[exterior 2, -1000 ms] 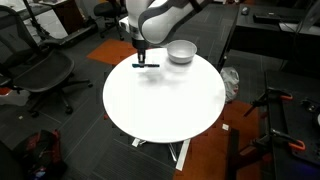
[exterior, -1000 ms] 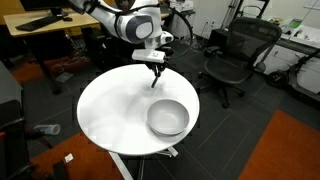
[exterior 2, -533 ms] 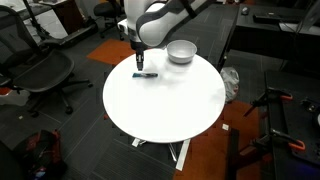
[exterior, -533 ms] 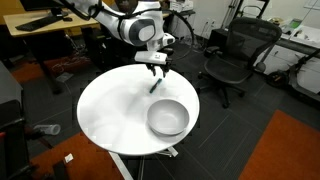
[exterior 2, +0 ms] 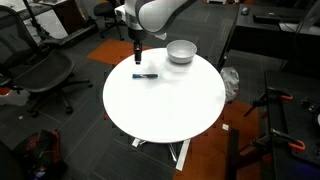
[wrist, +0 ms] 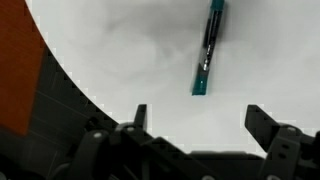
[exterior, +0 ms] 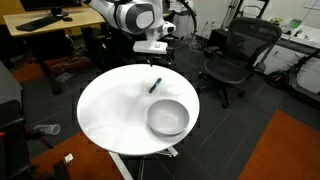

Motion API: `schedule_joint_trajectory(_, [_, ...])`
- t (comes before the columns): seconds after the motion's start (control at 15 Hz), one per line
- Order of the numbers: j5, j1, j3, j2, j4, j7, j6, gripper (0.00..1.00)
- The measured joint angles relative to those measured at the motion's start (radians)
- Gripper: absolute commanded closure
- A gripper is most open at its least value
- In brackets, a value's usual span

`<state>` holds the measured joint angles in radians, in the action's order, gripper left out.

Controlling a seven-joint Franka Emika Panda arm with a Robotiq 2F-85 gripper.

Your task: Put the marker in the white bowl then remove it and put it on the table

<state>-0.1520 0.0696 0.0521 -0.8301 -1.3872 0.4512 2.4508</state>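
Evidently free, the marker point(wrist: 207, 50) lies flat on the tabletop point(exterior: 110, 110) just ahead of the fingers point(wrist: 262, 122), which hang apart and empty; the white bowl point(exterior: 166, 130), well off to their side, sits empty: task either finished or unstarted.

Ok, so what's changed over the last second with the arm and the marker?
The gripper has lifted up off the table. A second ago its fingers were down at the marker. Now they are open above it, and the marker has been let go and lies free on the tabletop. The white bowl stayed where it was, empty.
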Motion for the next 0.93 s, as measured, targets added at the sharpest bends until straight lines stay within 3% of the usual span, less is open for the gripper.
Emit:
schedule_joint_trajectory(0.53, [0.013, 0.041, 0.021, 0.195, -0.203, 0.001, -0.057, 0.0])
schedule_joint_trajectory(0.93, [0.015, 0.044, 0.021, 0.232, -0.253, 0.001, -0.071, 0.0])
